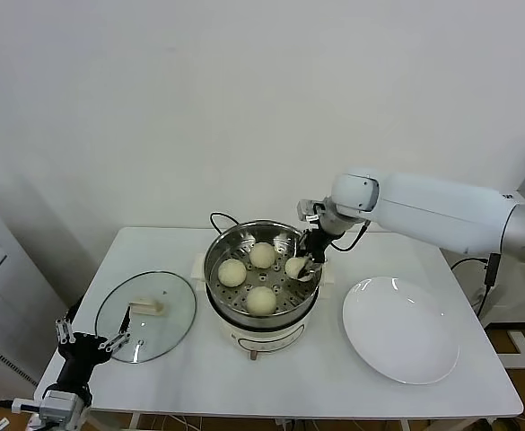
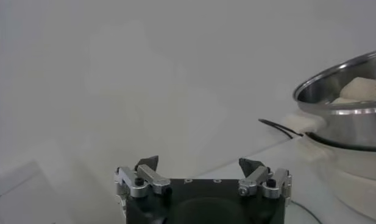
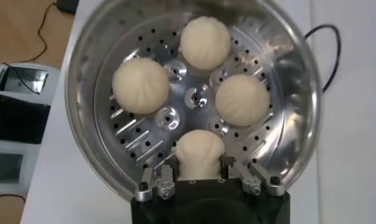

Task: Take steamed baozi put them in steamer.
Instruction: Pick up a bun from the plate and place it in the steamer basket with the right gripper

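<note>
Head view: right pincer (image 1: 303, 266), centre frame, holds the fourth bun (image 1: 295, 267) inside the steamer (image 1: 215, 269). Left pincer (image 1: 90, 343), lower left, parked, spread wide. Right wrist view: bun (image 3: 198, 153) apparently touching the steamer's floor (image 3: 142, 137), beside three others.

Steamer (image 1: 217, 260): polished steel, mirror-glossy wall, perforated floor (image 3: 169, 119) with a brushed sheen. Pot base (image 1: 262, 337): smooth cream-white plastic, slight gloss. Steamed baozi (image 3: 141, 85): matt cream dough, soft-looking, faint pleats on top. Plate (image 1: 401, 332): glossy white, looks ceramic, smooth. Lid (image 1: 168, 328): clear glass, reflective, thin metal rim, matt cream handle (image 1: 145, 306). Table (image 1: 334, 386): smooth white top, low sheen. Right gripper (image 3: 200, 178): matt black body, bare metal finger links. Left gripper (image 2: 203, 173): same build. Right arm shell (image 1: 441, 211): glossy white plastic. Cord (image 1: 222, 218): black, smooth jacket.
</note>
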Tool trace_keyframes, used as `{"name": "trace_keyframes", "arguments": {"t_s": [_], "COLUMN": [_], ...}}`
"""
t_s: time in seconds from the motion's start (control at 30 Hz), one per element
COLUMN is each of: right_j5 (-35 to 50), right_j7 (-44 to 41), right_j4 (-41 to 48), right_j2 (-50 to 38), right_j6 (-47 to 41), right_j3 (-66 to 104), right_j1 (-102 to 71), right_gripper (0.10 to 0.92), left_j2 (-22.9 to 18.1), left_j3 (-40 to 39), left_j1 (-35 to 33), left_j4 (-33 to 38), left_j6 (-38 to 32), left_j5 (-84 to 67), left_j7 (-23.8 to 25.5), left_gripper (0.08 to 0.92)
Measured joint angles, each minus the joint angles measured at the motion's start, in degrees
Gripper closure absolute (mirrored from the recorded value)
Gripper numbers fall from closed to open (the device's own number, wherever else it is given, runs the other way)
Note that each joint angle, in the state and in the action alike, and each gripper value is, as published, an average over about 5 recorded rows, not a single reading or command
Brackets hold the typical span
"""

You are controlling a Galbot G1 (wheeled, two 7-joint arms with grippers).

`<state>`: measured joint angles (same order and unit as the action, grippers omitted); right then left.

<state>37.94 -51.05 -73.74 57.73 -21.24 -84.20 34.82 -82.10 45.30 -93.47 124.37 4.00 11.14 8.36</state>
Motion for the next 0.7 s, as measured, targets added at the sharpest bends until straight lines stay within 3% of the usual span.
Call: {"name": "trace_keyframes", "arguments": {"t_s": [0.27, 0.7], "right_j5": [-0.23, 1.81], "right_j7": [2.8, 4.92], "right_j4": [0.71, 0.02], "right_j2": [0.95, 0.25], "right_j6": [-0.46, -0.82], "right_j3": [0.76, 1.7], "right_j1": [-2.39, -2.05], "right_gripper": [0.549, 0.219], "left_j2": [0.13, 0.54], "left_j3": [-0.05, -0.38], "left_j1": [0.11, 0.31], "left_j4": [-0.43, -0.13], "left_j6": [0.0, 0.37], "left_j5": [-0.11, -0.12], "left_j7": [0.04, 0.2], "left_gripper": [0.177, 0.177]}}
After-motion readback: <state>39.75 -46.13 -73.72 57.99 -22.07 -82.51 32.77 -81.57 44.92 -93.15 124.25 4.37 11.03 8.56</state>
